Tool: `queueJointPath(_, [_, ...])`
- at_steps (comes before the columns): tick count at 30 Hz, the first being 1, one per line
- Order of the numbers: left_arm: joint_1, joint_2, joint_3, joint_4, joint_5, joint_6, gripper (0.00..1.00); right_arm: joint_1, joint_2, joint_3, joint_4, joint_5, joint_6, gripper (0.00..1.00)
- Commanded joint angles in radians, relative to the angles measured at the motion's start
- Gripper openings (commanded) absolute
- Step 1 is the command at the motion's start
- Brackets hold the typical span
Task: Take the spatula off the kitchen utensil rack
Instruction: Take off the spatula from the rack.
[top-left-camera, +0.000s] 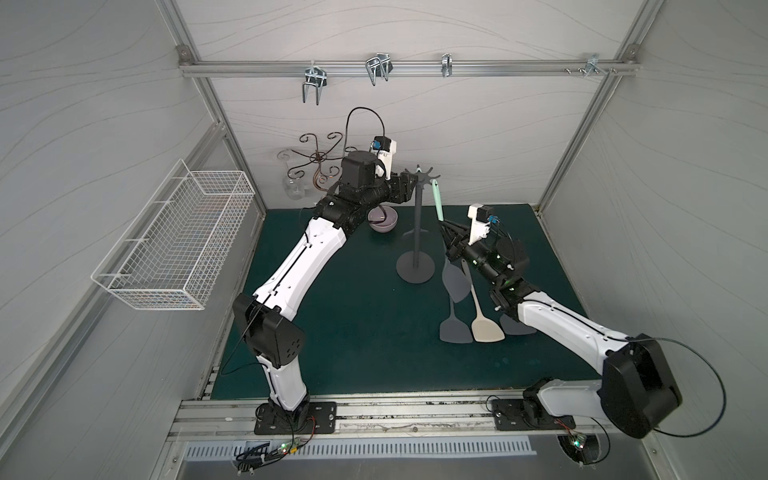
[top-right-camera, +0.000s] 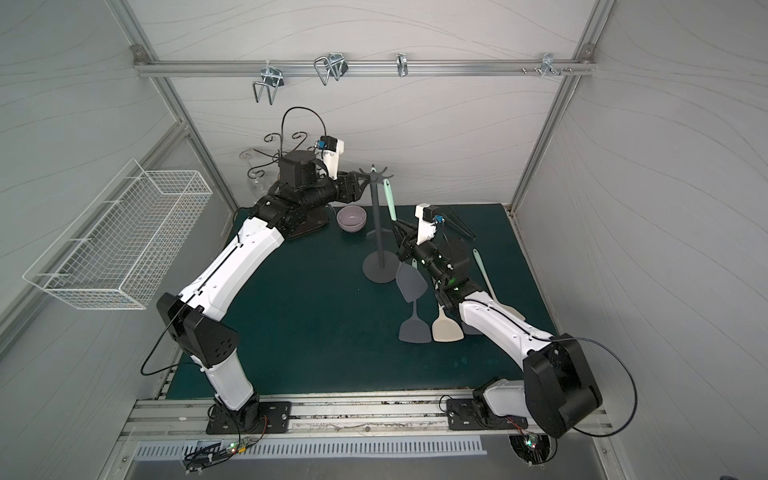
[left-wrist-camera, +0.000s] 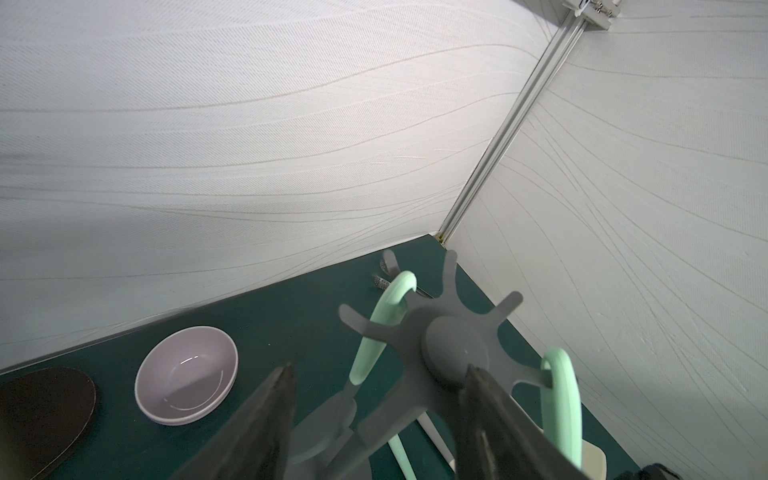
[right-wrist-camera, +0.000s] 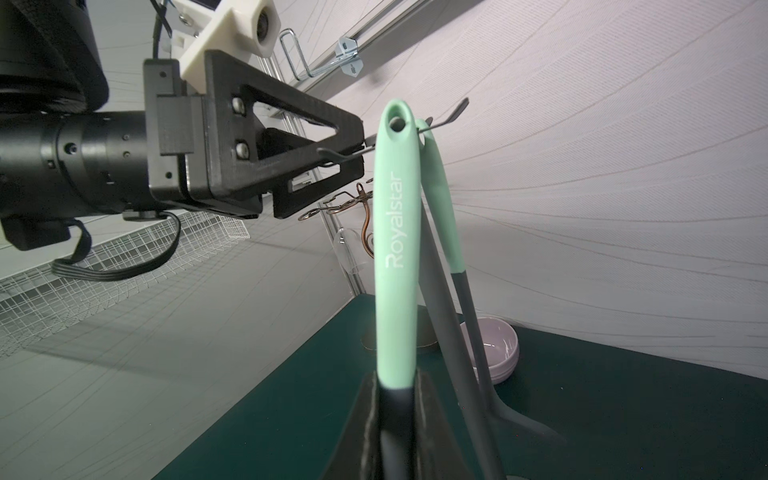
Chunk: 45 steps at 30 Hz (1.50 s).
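Unhooking step: your right gripper (right-wrist-camera: 395, 399) pinches the spatula (right-wrist-camera: 397, 232) low on its mint handle, eyelet still over a hook (right-wrist-camera: 446, 118) of the kitchen utensil rack (top-left-camera: 417, 224) near the table's (top-left-camera: 353, 332) back edge, left gripper (left-wrist-camera: 378, 370) spread around the crown (left-wrist-camera: 455, 353); next, lift it clear of the hook tip.

In the right wrist view, the brand name "Royalstar" is showing in white letters, running lengthwise along the mint-green handle of the spatula (right-wrist-camera: 395, 249).
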Motion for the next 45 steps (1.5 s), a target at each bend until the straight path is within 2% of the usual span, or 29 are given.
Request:
queueJointPath(1, [0.007,0.026,-0.005,-0.039,0.002,0.028,0.68,-0.008,-0.016,0.029,0.166,-0.017,0.023,0.0])
queueJointPath(5, [0.007,0.029,-0.002,-0.04,0.0,0.032,0.68,-0.005,-0.057,0.025,0.134,-0.012,-0.033,0.0])
queueJointPath(11, [0.008,0.048,0.029,-0.06,-0.006,0.036,0.68,0.002,-0.127,-0.04,0.125,0.084,-0.089,0.0])
queueJointPath(16, [0.008,0.053,0.041,-0.067,-0.008,0.036,0.68,-0.001,-0.136,-0.041,0.097,0.03,-0.091,0.0])
queueJointPath(20, [0.008,0.039,0.06,-0.087,-0.001,0.039,0.71,0.001,-0.16,0.012,-0.061,-0.02,-0.117,0.0])
queueJointPath(26, [0.009,-0.018,0.093,-0.092,0.072,0.058,0.86,0.014,-0.25,0.064,-0.318,-0.026,-0.192,0.0])
queueJointPath(32, [0.009,-0.07,0.122,-0.098,0.153,0.03,0.9,0.014,-0.337,0.066,-0.46,-0.02,-0.172,0.0])
queueJointPath(36, [0.008,-0.14,0.091,-0.109,0.167,0.026,0.9,0.016,-0.399,0.052,-0.548,0.011,-0.135,0.0])
queueJointPath(41, [0.01,-0.295,-0.035,-0.132,0.129,0.04,0.9,0.056,-0.464,0.04,-0.679,0.1,-0.089,0.0])
queueJointPath(45, [0.009,-0.468,-0.208,-0.214,-0.031,0.078,0.9,0.13,-0.476,0.06,-0.87,0.241,-0.024,0.0])
